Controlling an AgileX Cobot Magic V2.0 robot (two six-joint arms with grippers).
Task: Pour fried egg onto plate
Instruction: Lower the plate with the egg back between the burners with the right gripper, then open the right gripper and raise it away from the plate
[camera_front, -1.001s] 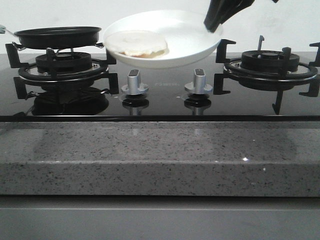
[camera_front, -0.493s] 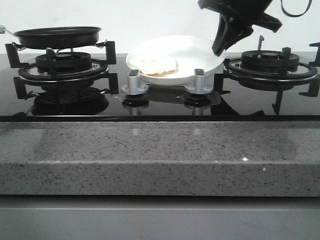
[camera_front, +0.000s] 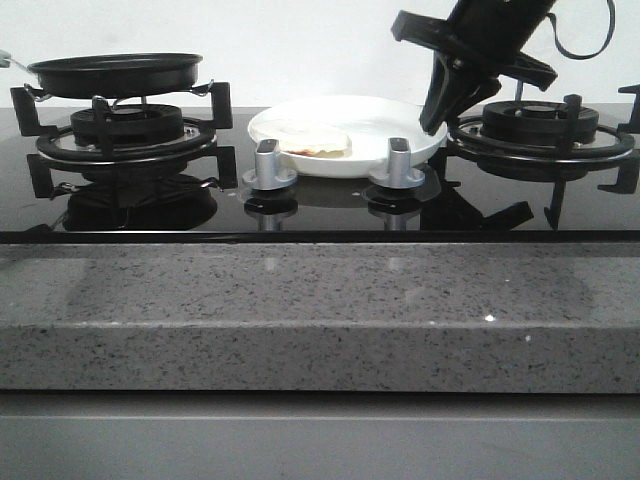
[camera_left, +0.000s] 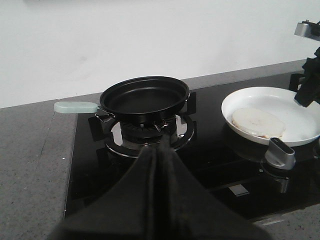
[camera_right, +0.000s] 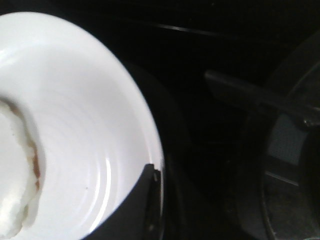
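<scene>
A: where's the egg (camera_front: 315, 141)?
B: on the plate (camera_front: 385, 125), mid-hob. Right gripper (camera_front: 438, 112) pinches the plate's rim; left gripper (camera_left: 161, 150) is closed on nothing, near the pan (camera_left: 144, 95).

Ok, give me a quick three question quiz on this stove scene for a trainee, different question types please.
1. True or false: the fried egg lies on the plate.
2. Which gripper is at the plate's rim: A) left B) right?
3. Fill in: the frying pan sits on the ______ burner, seen from the front.

Key:
1. True.
2. B, the right gripper; the left gripper faces the pan, fingers together.
3. Left; the pan looks empty.
</scene>
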